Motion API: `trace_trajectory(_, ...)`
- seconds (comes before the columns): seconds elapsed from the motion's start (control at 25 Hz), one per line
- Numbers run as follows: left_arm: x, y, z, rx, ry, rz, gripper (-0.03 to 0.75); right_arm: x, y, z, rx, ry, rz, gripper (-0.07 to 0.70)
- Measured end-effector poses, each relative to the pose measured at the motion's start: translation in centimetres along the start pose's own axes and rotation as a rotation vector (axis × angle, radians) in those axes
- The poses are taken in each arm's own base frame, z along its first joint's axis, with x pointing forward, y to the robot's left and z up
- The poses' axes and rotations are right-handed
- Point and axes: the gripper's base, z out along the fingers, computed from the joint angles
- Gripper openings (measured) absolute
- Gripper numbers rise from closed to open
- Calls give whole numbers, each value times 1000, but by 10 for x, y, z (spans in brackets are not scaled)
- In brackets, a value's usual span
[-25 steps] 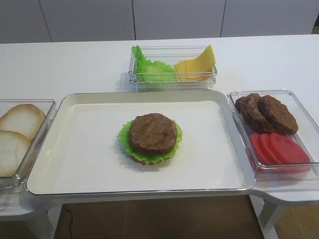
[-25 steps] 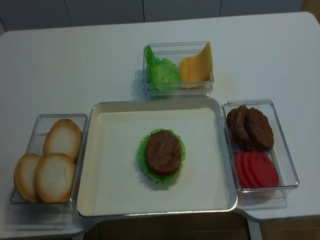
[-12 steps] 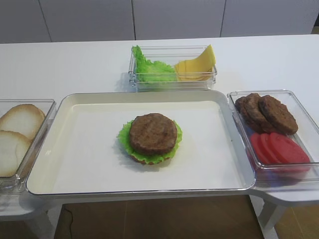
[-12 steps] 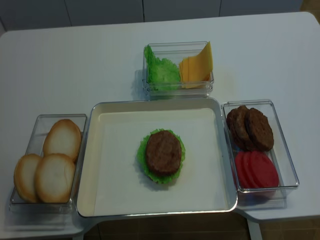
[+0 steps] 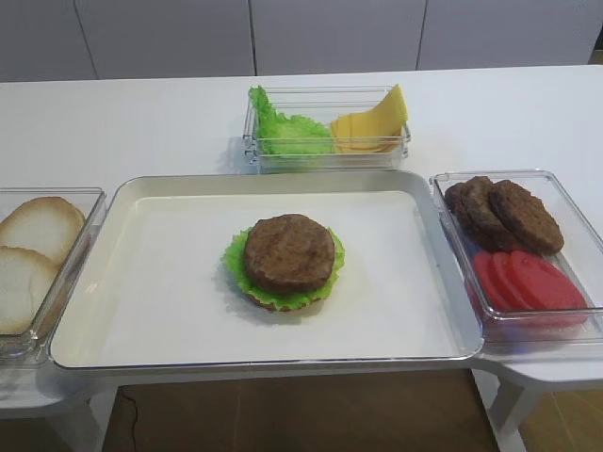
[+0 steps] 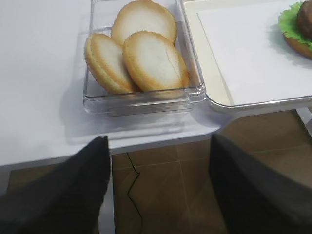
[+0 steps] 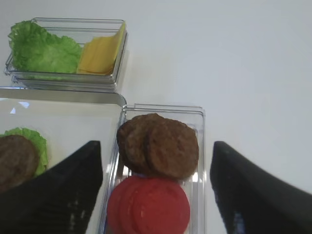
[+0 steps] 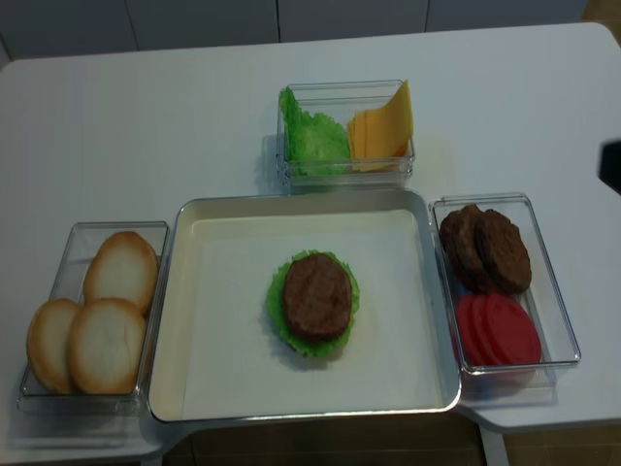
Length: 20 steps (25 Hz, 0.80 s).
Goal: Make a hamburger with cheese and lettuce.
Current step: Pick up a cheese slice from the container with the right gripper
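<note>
Since a second ago only a dark edge of the right claw (image 7: pixel 156 195), fingers spread and empty, has entered the overhead view's right side, likely heading for the cheese (image 8: pixel 381 131), while the hamburger (image 8: pixel 312 301) sits unchanged mid-tray

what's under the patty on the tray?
Under the patty a frilly lettuce leaf shows all round its edge, and below that a sliver of tan bun base. The rest of the bun is covered; no cheese visible there.
</note>
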Motion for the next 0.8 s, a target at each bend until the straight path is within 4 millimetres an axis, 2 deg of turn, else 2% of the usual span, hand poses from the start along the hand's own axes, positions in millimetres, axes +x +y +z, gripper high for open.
trace_trajectory(0.28,0,0,0,0,0,0,471,-63,1,80,-76,96,-1,538)
trace_trajectory(0.44,0,0,0,0,0,0,471,-92,1,134,-143,124,13,538)
trace_trajectory(0.6,0,0,0,0,0,0,471,-111,-1,190,-184,163,34,538)
trace_trajectory(0.8,0,0,0,0,0,0,471,-118,-5,255,-236,218,44,535)
